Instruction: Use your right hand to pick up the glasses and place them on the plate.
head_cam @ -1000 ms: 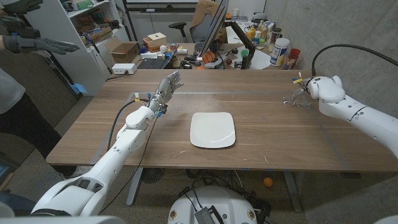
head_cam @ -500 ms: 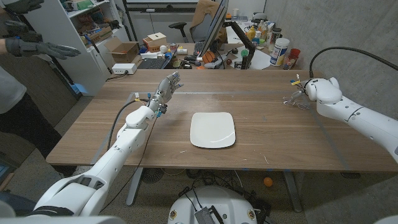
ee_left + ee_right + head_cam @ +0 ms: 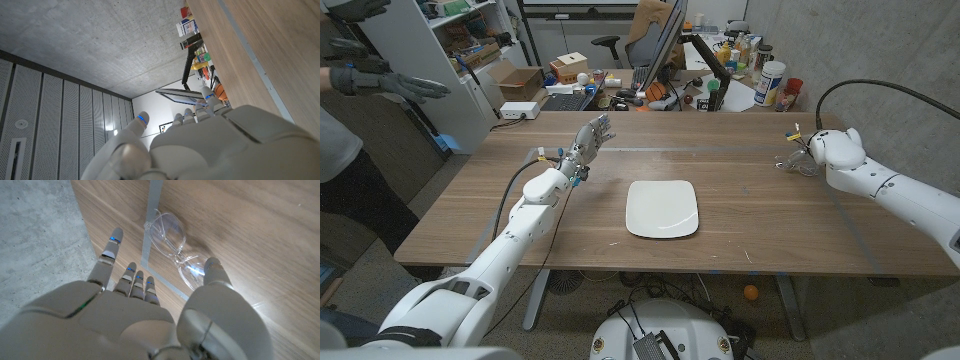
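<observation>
Two hands work a wooden bench point(image 3: 740, 250). Clear glasses point(image 3: 175, 247) lie on the wood near the far right edge, across a strip of tape point(image 3: 152, 220). The right hand point(image 3: 150, 315) hovers at them, fingers point(image 3: 111, 250) spread on one side and thumb point(image 3: 215, 272) on the other, holding nothing. Mid-bench, well apart, sits the white plate point(image 3: 662, 208). The left hand point(image 3: 588, 140) waits far left, fingers apart, empty. Behind, a cluttered desk point(image 3: 660, 85); a person's gloved hand point(image 3: 395, 82) reaches in at far left.
</observation>
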